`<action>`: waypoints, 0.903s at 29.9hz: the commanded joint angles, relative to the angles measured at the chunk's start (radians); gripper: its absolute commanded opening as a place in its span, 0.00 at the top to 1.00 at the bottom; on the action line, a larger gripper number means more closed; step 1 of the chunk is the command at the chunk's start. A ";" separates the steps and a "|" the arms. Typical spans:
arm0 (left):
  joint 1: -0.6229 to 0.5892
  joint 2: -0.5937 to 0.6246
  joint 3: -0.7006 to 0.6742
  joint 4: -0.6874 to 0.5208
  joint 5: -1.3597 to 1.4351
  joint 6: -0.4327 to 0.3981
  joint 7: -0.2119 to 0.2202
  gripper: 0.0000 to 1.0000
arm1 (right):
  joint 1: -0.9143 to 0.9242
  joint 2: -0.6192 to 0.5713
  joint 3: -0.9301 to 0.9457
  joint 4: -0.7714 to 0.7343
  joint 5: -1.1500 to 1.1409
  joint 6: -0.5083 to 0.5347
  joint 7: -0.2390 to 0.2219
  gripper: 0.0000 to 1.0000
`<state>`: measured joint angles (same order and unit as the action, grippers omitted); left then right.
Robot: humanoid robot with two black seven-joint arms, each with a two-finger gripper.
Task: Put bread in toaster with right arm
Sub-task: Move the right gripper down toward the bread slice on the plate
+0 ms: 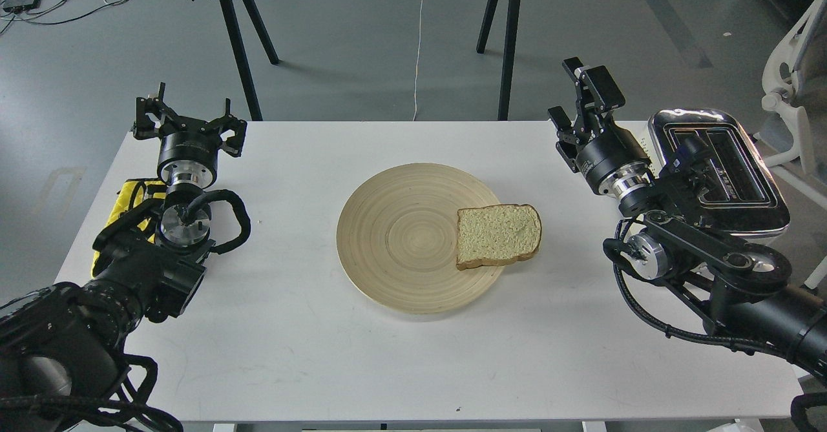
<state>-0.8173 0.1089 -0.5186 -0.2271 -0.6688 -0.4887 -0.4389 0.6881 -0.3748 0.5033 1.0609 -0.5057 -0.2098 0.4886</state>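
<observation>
up at the far right of the white tabletop [291, 354], our right gripper [578, 99] hangs above the surface with its two black fingers [604, 86] spread apart and nothing between them. any lettering on its body is too small and dark for us to read. behind it our black jointed right arm [698, 245] runs back through a silver wrist ring [623, 183] and a bent elbow toward the lower right edge, with black cables looping under it; the wrist tilts up and to the left.

just beside that wrist, partly hidden by it, sits the cream-white two-slot toaster with the shiny chrome top [756, 180], its two dark slots pointing away from us. a small mark shows on the chrome, but we cannot read it.

further in, the square slice of pale tan bread with a brown crust [499, 235] lies flat on the right edge of the round, pale wooden plate [394, 238], nearly half of it hanging past the rim. it is well apart from our right gripper.

across the table, our left gripper [189, 125] points away from us near the far left edge, fingers wide apart and empty. a piece of yellow fabric [126, 209] lies beside that black left arm [148, 257].
</observation>
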 commanded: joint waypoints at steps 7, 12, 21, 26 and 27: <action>0.001 0.000 0.000 0.000 0.000 0.000 0.000 0.00 | -0.024 -0.033 -0.184 0.033 -0.033 -0.135 0.000 0.01; 0.000 0.000 0.000 0.000 0.000 0.000 0.000 0.00 | -0.058 -0.033 -0.216 0.027 -0.033 -0.201 0.000 0.01; 0.000 0.000 0.000 0.000 0.000 0.000 0.000 0.00 | -0.122 -0.033 -0.221 0.018 -0.034 -0.244 0.000 0.01; 0.000 0.000 0.000 0.000 0.000 0.000 0.000 0.00 | -0.160 -0.027 -0.223 -0.001 -0.039 -0.247 0.000 0.01; 0.000 0.000 0.000 0.000 0.000 0.000 0.000 0.00 | -0.167 -0.027 -0.223 -0.001 -0.039 -0.247 0.000 0.01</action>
<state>-0.8176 0.1089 -0.5184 -0.2270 -0.6688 -0.4887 -0.4389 0.5412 -0.4041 0.2819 1.0649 -0.5441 -0.4569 0.4887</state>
